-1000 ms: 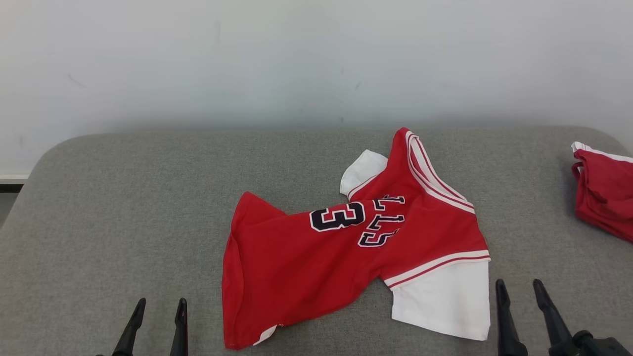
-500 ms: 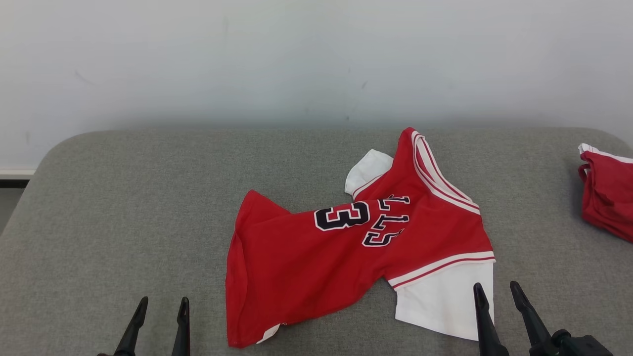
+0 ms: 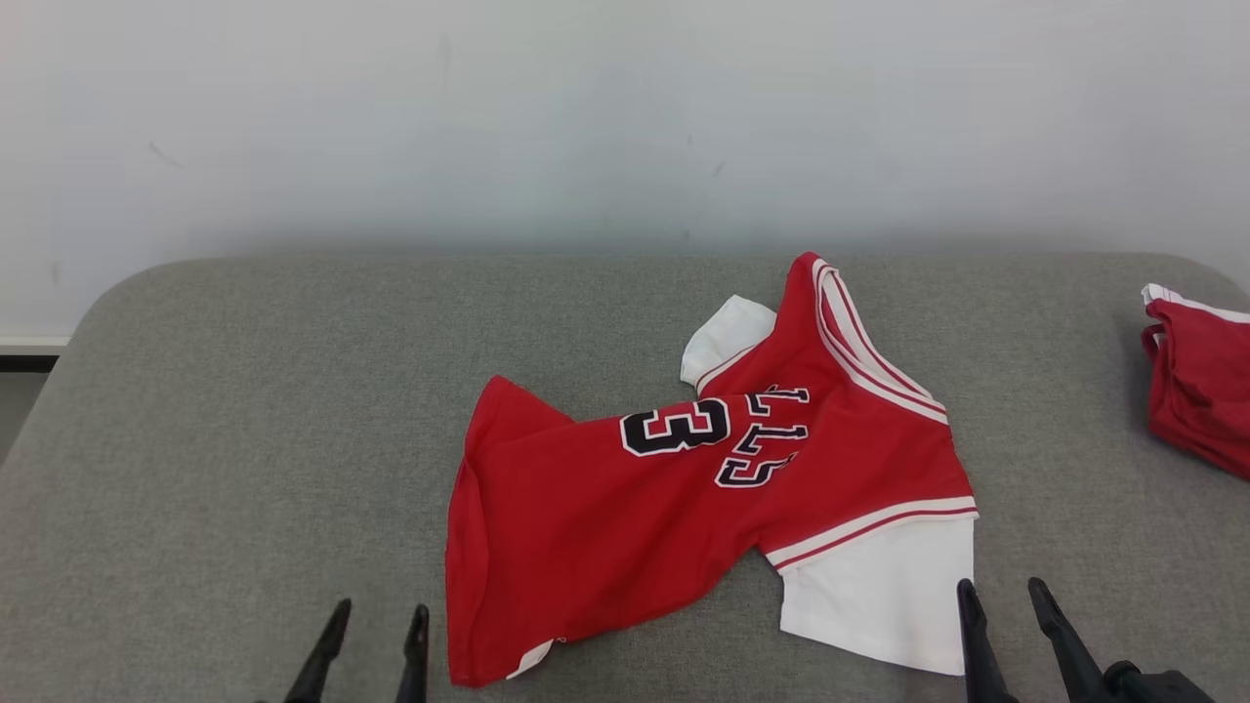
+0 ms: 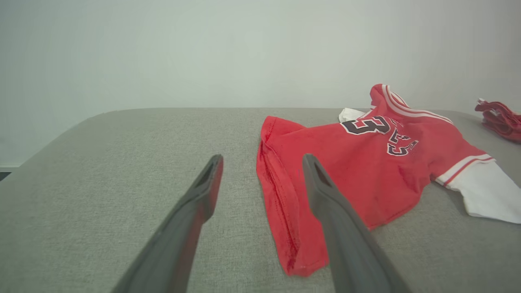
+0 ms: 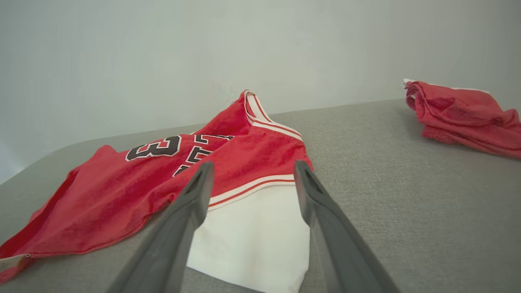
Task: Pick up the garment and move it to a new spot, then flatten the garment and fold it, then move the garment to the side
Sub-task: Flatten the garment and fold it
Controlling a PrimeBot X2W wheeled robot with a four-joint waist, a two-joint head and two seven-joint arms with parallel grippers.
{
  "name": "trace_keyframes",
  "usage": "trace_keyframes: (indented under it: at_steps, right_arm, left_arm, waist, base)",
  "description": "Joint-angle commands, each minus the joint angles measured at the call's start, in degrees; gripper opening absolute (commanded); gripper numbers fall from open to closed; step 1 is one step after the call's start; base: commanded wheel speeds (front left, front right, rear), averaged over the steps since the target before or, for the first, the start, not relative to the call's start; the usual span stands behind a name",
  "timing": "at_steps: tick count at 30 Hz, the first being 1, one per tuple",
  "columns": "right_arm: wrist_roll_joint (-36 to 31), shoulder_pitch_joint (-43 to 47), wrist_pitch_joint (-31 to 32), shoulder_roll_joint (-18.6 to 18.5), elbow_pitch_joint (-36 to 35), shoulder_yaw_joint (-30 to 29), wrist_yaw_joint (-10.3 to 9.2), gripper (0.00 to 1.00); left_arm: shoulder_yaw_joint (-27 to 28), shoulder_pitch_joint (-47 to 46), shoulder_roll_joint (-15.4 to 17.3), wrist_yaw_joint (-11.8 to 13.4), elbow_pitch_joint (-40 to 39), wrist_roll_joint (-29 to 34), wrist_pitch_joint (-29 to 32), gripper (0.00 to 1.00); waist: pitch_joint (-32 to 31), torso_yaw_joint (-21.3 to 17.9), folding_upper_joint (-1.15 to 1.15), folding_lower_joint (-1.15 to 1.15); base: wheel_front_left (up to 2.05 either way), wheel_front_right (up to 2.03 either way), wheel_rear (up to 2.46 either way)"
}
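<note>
Right end effector (image 5: pixel 253 164), wrist view, frames garment (image 5: pixel 122 191) sleeve.

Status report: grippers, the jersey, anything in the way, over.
Left gripper open, empty, by the hem. Right gripper open, empty, by the white sleeve. Jersey crumpled on the grey surface, not held. Another red garment far right, clear of it.

Left gripper (image 3: pixel 374 623) low at lower left, jaws spread wide. Right gripper (image 3: pixel 1004 599) lower right, likewise agape.
</note>
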Motion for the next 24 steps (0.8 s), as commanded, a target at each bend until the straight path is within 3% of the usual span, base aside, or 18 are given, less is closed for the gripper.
trace_keyframes:
  at_steps: [1,13,24]
  right_arm:
    - [0.36,-0.85,0.43,-0.52,1.41,-0.58,-0.14,1.00]
    - [-0.97,-5.92,1.81,-0.67,13.14,-1.99,-0.13,1.00]
    - [-0.69,-11.22,0.81,0.62,26.44,-0.32,-0.14,1.00]
  left_arm:
    - [-1.59,-0.74,0.36,0.07,1.23,-0.93,-0.17,1.00]
    - [-10.08,-4.93,0.86,0.09,15.57,-5.04,-0.17,1.00]
    - [-9.92,-9.50,-0.82,0.09,26.80,-7.01,-0.17,1.00]
  waist:
    - [0.12,-0.09,0.00,0.00]
    - [2.30,-1.00,0.00,0.00]
    - [3.56,-0.88,0.00,0.00]
  base:
    - [0.00,0.00,0.00]
    - [0.00,0.00,0.00]
    - [0.00,0.00,0.00]
